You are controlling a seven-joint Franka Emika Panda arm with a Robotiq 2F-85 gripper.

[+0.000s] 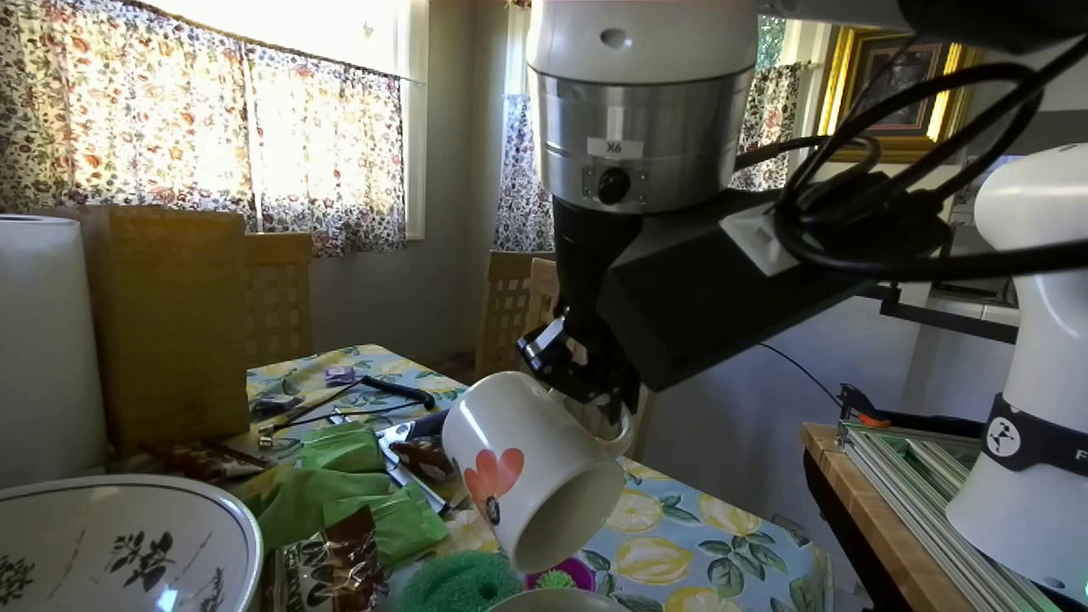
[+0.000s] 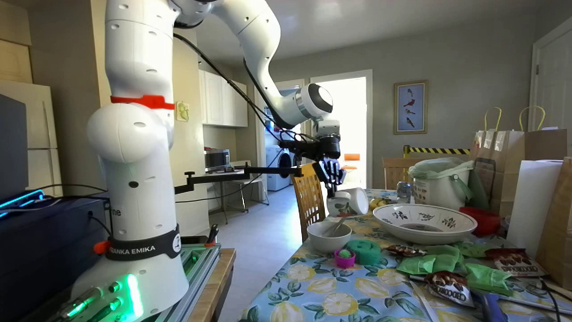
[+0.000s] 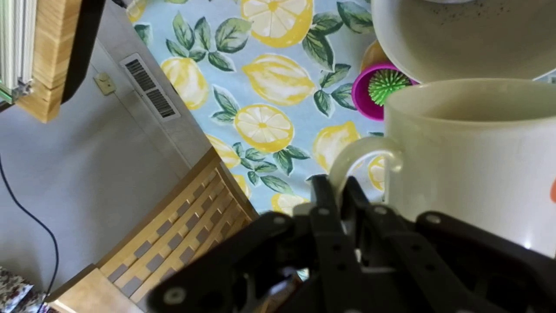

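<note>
A white mug [image 1: 527, 467] with a red flower hangs tilted above the table, its mouth facing down and sideways. My gripper [image 3: 338, 187] is shut on the mug's handle [image 3: 347, 152], with one finger on each side of it. In an exterior view the mug [image 2: 348, 203] is in the air behind a white bowl [image 2: 319, 243] that has a spoon in it. The bowl's inside [image 3: 434, 52] shows dark specks in the wrist view. Near it stand a magenta cup [image 2: 345, 260] with a green bristly head in it and a green sponge-like ring [image 2: 367, 251].
A wide decorated bowl [image 2: 424, 237] stands beside the mug's area. Green packets [image 1: 340, 497] and snack wrappers [image 2: 449, 288] lie on the lemon-print tablecloth [image 2: 313, 286]. A wooden chair [image 3: 173, 243] is close to the table edge. A tall box [image 1: 166, 331] and a white roll [image 1: 47, 340] rise nearby.
</note>
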